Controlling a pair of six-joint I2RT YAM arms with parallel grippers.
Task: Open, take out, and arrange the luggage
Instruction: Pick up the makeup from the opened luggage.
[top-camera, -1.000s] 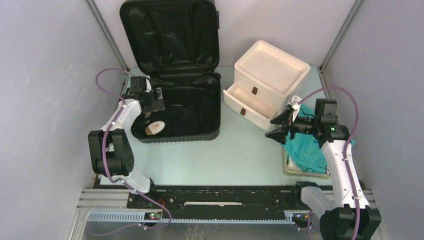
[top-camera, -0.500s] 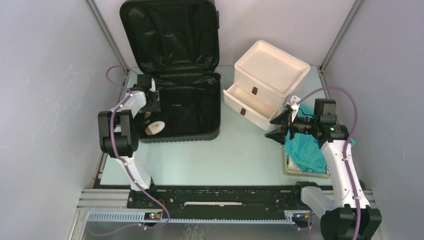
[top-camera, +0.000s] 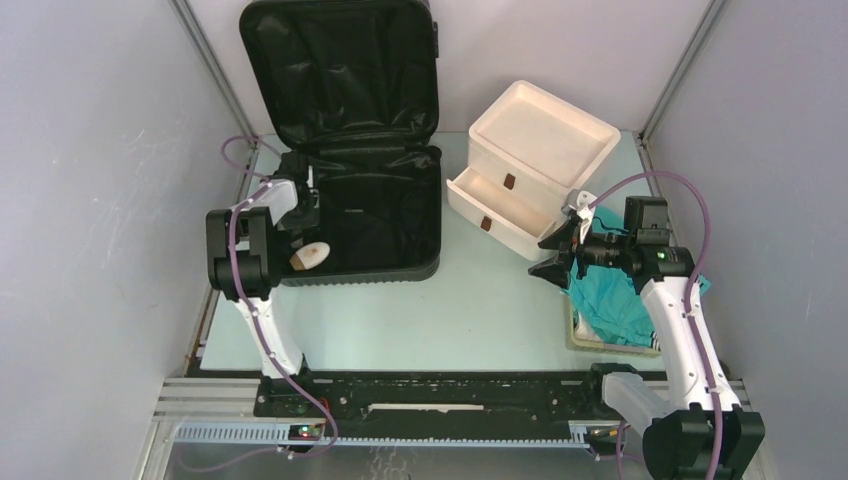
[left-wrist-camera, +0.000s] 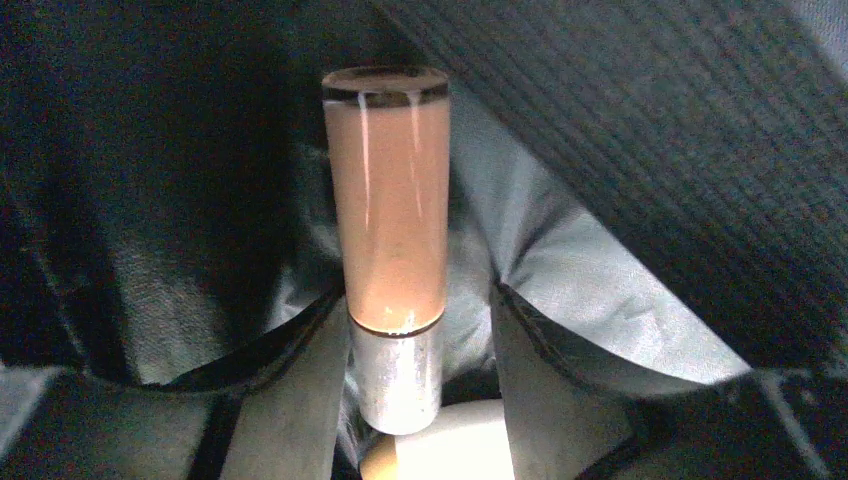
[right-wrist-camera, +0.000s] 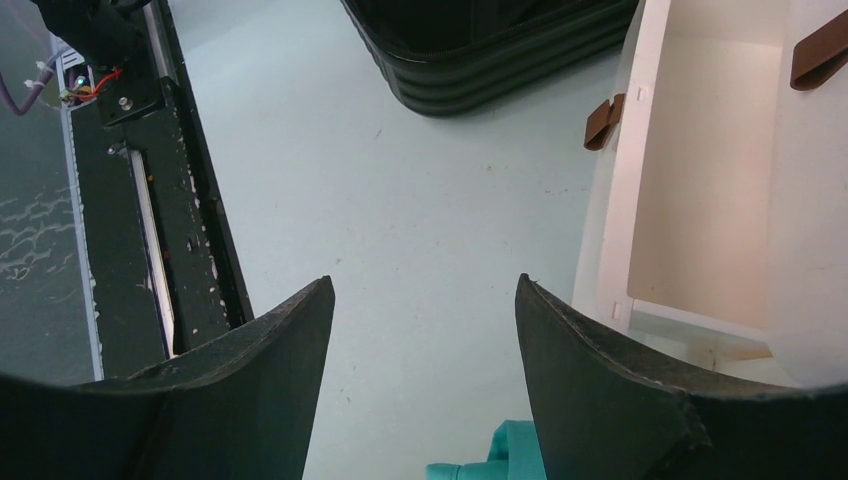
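Luggage (top-camera: 385, 215) lies open at the far left of the table (top-camera: 470, 300), lid propped against the back wall.

Change: over the last second the left arm has folded upright. The left gripper (top-camera: 303, 208) has narrowed from wide open around a pink tube (left-wrist-camera: 388, 200) inside the base. One finger touches its silver cap, and a strip of lining shows on the other side. A firm hold cannot be confirmed. A cream item (top-camera: 310, 256) lies just beside it. Taking-out looks nearly done.

Right gripper (right-wrist-camera: 420, 380) is unmoved, its jaws spread and empty. It hovers near the drawer box (top-camera: 545, 140), above the basket (top-camera: 575, 325) of teal cloth (top-camera: 615, 300).

Room: the luggage's left wall is close beside the tube and the lid looms on the far side. A rise before travelling right seems wise. Bare table is open at the near middle.
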